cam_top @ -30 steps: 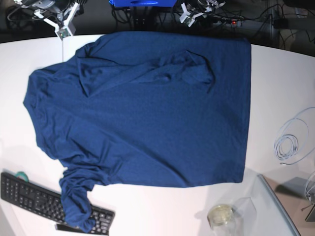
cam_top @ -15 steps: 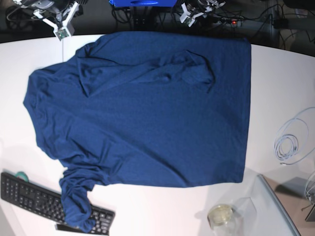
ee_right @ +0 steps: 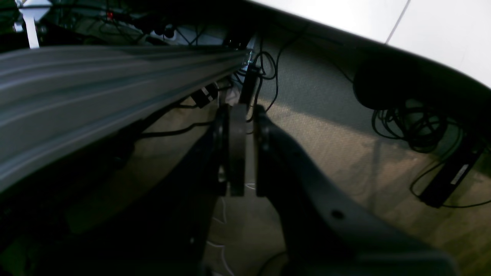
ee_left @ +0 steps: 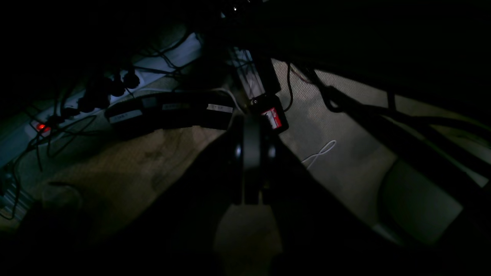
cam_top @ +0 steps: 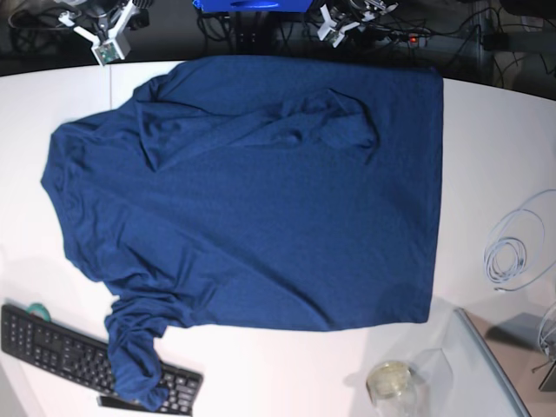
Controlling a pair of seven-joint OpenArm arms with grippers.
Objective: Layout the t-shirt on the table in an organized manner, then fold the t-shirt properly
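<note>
The dark navy t-shirt (cam_top: 252, 200) lies spread on the white table (cam_top: 491, 130), which also shows in the right wrist view (ee_right: 345, 15). One sleeve is folded over the body near the far edge. The other sleeve is bunched at the near left and drapes onto the keyboard. My right gripper (cam_top: 106, 39) hangs beyond the table's far left edge; in its wrist view (ee_right: 238, 153) the fingers are together and empty over the floor. My left gripper (cam_top: 333, 23) is beyond the far edge at the middle; in its wrist view (ee_left: 251, 153) it is shut and empty. Neither touches the shirt.
A black keyboard (cam_top: 52, 343) lies at the near left, partly under the sleeve. A white cable coil (cam_top: 512, 252) lies at the right. A glass jar (cam_top: 388, 380) and a grey glass-edged stand (cam_top: 499, 365) stand at the near right. Cables and a power strip (ee_left: 42, 126) lie on the floor.
My right gripper has drawn slightly further back from the table's far left edge. The t-shirt and the left gripper have not moved.
</note>
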